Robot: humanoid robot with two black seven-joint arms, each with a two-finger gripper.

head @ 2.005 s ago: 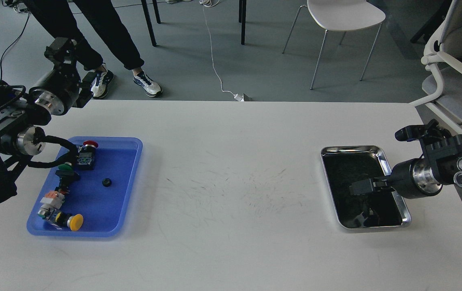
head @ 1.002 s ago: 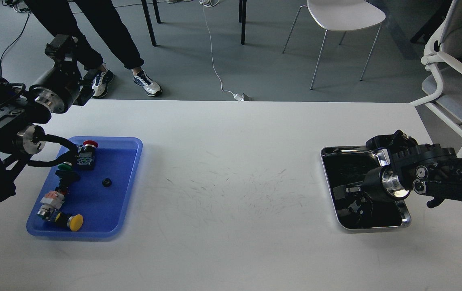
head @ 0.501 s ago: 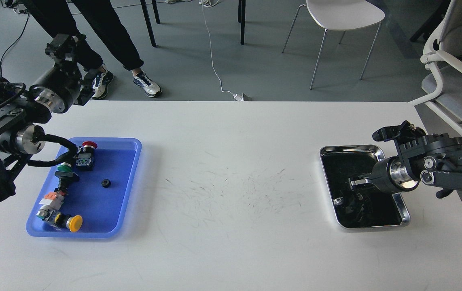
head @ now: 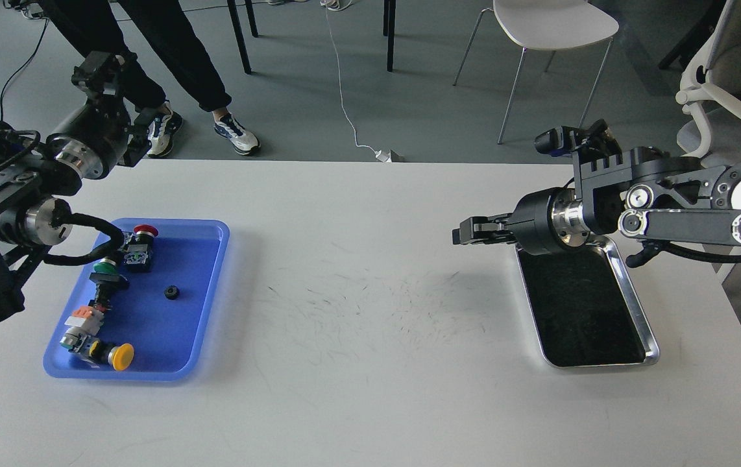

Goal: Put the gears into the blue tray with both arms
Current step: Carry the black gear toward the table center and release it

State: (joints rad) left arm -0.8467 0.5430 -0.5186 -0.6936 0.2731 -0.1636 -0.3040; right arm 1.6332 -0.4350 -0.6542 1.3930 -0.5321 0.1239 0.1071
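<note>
The blue tray (head: pixel 198 324) lies on the left of the white table. One small black gear (head: pixel 171 292) rests on its floor near the middle. My left gripper (head: pixel 97 67) is raised beyond the table's far left edge, behind the tray; it is dark and its fingers cannot be told apart. My right gripper (head: pixel 463 234) points left above the table, just past the silver tray's far left corner. Its fingers form one dark bar, so I cannot tell whether anything is held.
The silver metal tray (head: pixel 638 316) with a dark inside lies at the right. Push-button switches with red (head: pixel 144 230), green (head: pixel 104 266) and yellow (head: pixel 122 357) caps line the blue tray's left side. A person's legs and chairs stand beyond the table.
My right arm has lifted out of the silver tray and swung up and left, so its gripper is now over the bare table. The left arm has barely moved.
</note>
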